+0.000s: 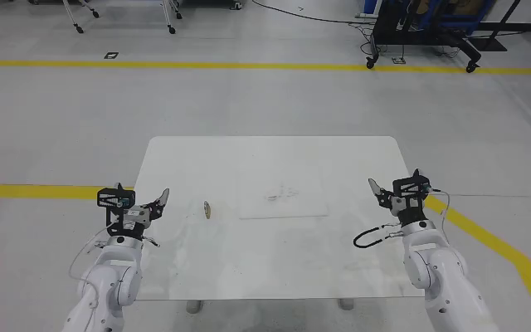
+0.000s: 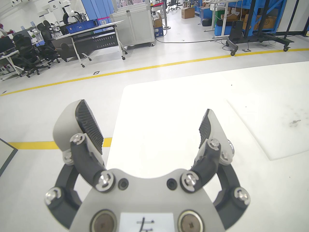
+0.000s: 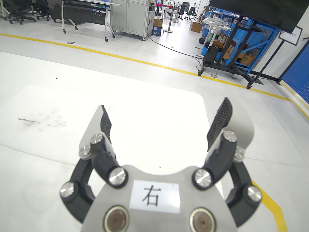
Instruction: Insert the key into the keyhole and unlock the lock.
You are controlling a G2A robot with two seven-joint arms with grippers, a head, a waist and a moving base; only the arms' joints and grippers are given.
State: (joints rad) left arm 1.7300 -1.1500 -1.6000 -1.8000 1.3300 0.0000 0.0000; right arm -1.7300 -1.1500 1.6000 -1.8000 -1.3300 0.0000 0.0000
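A small metallic lock [image 1: 207, 209] lies on the white table [image 1: 348, 249], left of centre. In the left wrist view its edge [image 2: 231, 146] peeks out behind one finger. The thin silver key [image 1: 280, 195] lies flat on a pale mat [image 1: 282, 207] at the table's middle, and appears as the key [image 2: 295, 122] and the key [image 3: 27, 120] in the wrist views. My left gripper [image 1: 143, 199] [image 2: 144, 112] hovers open over the table's left edge, holding nothing. My right gripper [image 1: 397, 187] [image 3: 165, 105] hovers open over the right edge, also holding nothing.
The pale mat [image 2: 265, 131] [image 3: 48, 131] carries faint grey marks beside the key. Yellow floor lines [image 1: 249, 65] run around the table. Desks, chairs and blue shelving stand far off in the room.
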